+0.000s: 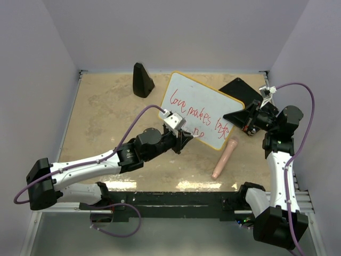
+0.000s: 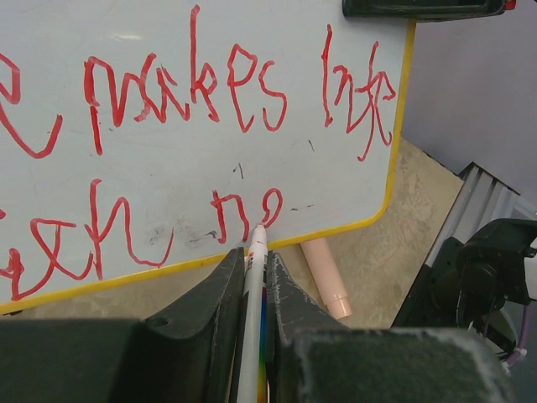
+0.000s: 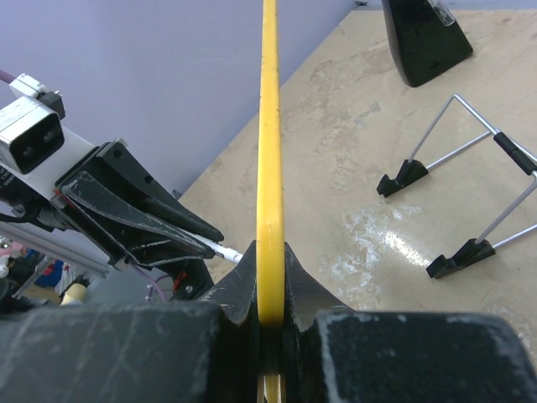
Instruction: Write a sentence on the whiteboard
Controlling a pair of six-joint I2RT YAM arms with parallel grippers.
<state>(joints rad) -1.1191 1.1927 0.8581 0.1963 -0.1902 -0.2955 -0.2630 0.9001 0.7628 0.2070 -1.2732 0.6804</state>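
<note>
The whiteboard point(image 1: 200, 109), white with a yellow rim, stands tilted at the middle of the table. The sentence point(image 1: 197, 114) is in red marker, two lines; in the left wrist view point(image 2: 210, 92) it reads roughly "makes life" above more loose words. My left gripper point(image 1: 187, 137) is shut on a white marker point(image 2: 252, 311), whose tip touches the board by its lower rim point(image 2: 259, 228). My right gripper point(image 1: 244, 118) is shut on the board's yellow rim point(image 3: 269, 168) at its right edge and holds it upright.
A pink rod point(image 1: 224, 158) lies on the table below the board's right corner. A black cone-shaped object point(image 1: 141, 80) stands at the back. A wire stand with black feet point(image 3: 466, 201) sits behind the board. Walls close the table on three sides.
</note>
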